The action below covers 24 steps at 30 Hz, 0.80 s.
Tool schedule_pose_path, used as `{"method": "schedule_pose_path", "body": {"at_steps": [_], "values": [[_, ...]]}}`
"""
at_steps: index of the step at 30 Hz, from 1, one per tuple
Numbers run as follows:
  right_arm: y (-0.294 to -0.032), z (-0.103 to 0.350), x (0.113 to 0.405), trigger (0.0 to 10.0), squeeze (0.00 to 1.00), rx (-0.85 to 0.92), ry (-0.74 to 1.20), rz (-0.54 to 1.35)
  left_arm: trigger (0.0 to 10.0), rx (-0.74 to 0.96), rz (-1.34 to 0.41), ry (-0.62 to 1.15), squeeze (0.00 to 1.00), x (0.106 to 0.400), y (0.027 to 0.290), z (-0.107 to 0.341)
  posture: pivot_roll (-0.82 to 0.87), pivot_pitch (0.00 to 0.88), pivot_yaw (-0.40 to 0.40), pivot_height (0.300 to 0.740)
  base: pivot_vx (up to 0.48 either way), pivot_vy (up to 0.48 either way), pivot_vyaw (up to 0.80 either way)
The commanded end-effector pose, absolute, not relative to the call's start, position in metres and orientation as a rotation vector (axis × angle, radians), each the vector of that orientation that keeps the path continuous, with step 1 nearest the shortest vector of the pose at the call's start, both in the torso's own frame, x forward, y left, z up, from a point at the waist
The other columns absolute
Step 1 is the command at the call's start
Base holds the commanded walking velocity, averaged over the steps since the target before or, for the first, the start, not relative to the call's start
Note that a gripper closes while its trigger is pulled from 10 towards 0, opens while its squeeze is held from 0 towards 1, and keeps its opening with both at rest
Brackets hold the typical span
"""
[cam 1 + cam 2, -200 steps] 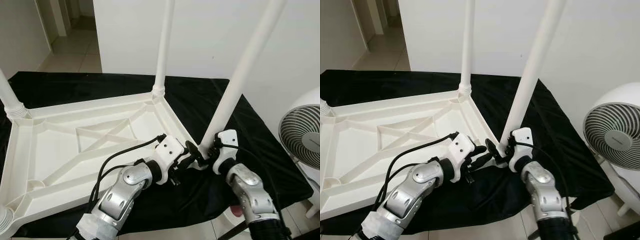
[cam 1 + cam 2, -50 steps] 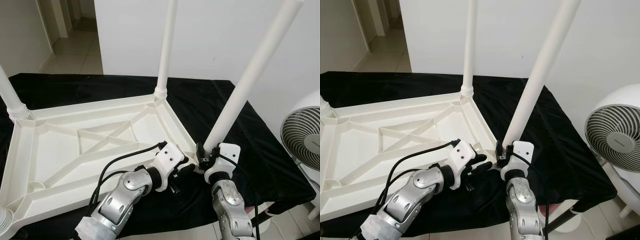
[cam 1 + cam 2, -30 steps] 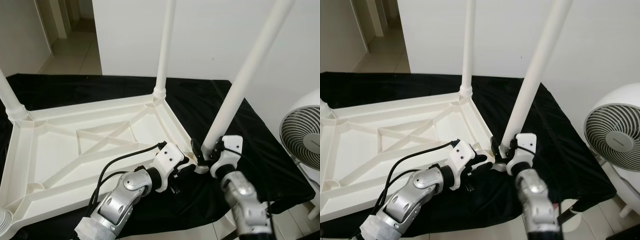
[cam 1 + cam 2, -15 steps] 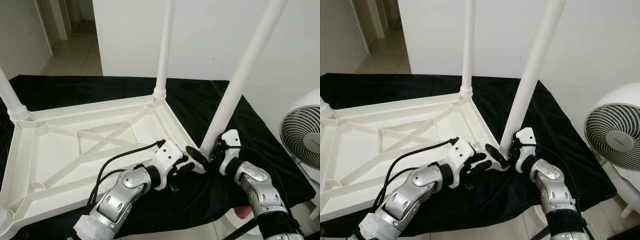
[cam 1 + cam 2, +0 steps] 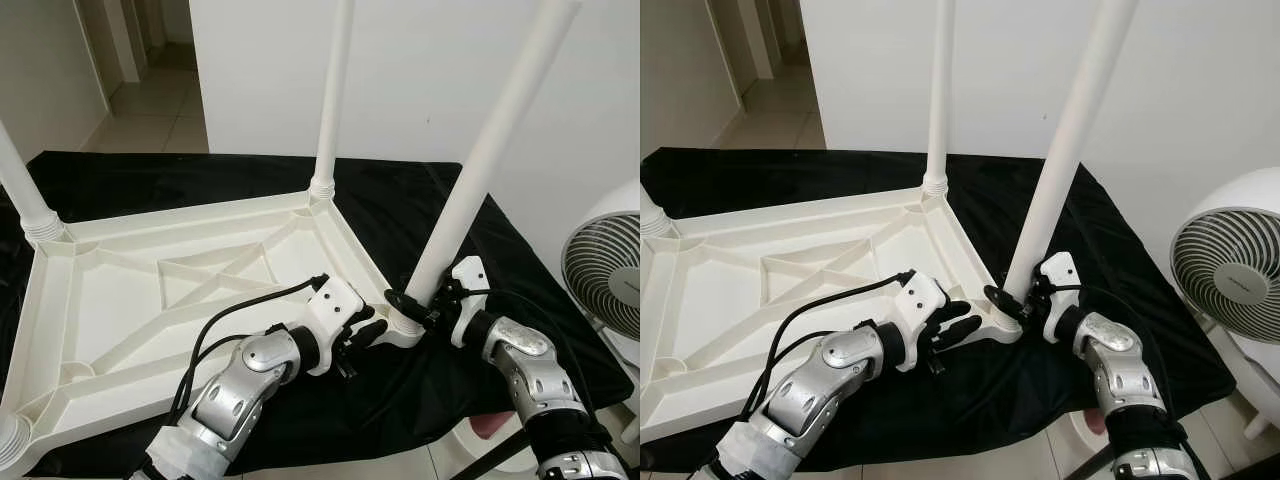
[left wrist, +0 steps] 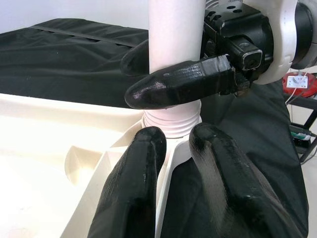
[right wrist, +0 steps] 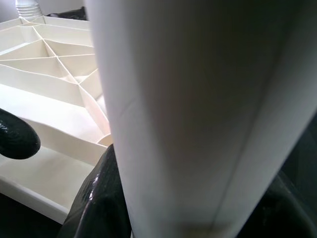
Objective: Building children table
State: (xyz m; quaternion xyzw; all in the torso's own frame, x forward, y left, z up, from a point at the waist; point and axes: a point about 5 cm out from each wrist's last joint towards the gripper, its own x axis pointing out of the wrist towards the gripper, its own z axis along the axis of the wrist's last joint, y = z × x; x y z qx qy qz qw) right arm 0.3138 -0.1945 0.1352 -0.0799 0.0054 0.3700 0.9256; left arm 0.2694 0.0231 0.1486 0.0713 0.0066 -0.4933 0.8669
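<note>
White plastic everywhere: the tabletop (image 5: 190,300) lies upside down on a black cloth (image 5: 500,270), ribs facing up, and the corner nearest me carries the leg (image 5: 470,180) I am working on. Its long axis rises steeply from the corner socket (image 5: 405,325) and tilts away toward the wall on my right. Other legs already stand at the far corner (image 5: 330,100) and at the left corner (image 5: 22,195).

My right gripper (image 5: 425,308) is closed around the leg just above its ribbed collar, one finger (image 6: 178,84) wrapped across the front of the tube in the left wrist view and the other behind it. In the right wrist view the tube sits right against the camera with a black fingertip (image 7: 101,198) hugging it. My left gripper (image 6: 183,173) rests on the tabletop's rim just beside the socket, its two fingers close together straddling the edge. I cannot tell for certain whether they pinch it or only press down.

What matters next is that the leg lies directly above and ahead of the left fingers, held between the right ones, so the right arm is the one to turn or straighten it while the left braces the corner. I judge the tilt needs correcting before it seats fully.

No brand, label or writing is legible. A white fan (image 5: 1230,265) stands off to the right.
</note>
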Motion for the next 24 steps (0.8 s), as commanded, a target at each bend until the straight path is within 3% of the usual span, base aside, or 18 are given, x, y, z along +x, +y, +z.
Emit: {"method": "schedule_pose_path", "body": {"at_steps": [1,2,16,24], "values": [[-0.197,0.124,0.309,3.0,0.0,-0.161,0.061,0.754,10.0,0.152,-1.092,0.022,0.0,0.266,0.021,0.149,-0.01,0.0,-0.035,0.74,0.0,0.0,0.0],[-0.196,0.123,0.308,10.0,0.0,-0.143,0.06,0.734,10.0,0.15,-1.09,0.025,0.0,0.266,0.022,0.148,-0.02,0.0,-0.036,0.74,0.0,0.0,0.0],[-0.179,0.111,0.293,10.0,0.0,-0.01,0.009,0.418,10.0,0.147,-1.093,0.034,0.0,0.259,0.023,0.142,-0.01,0.009,-0.054,0.74,0.0,0.0,0.0],[-0.163,0.109,0.284,10.0,0.0,0.065,0.047,0.035,10.0,0.15,-1.118,0.04,0.0,0.256,0.022,0.141,0.0,0.007,-0.052,0.74,0.0,0.0,0.0]]}}
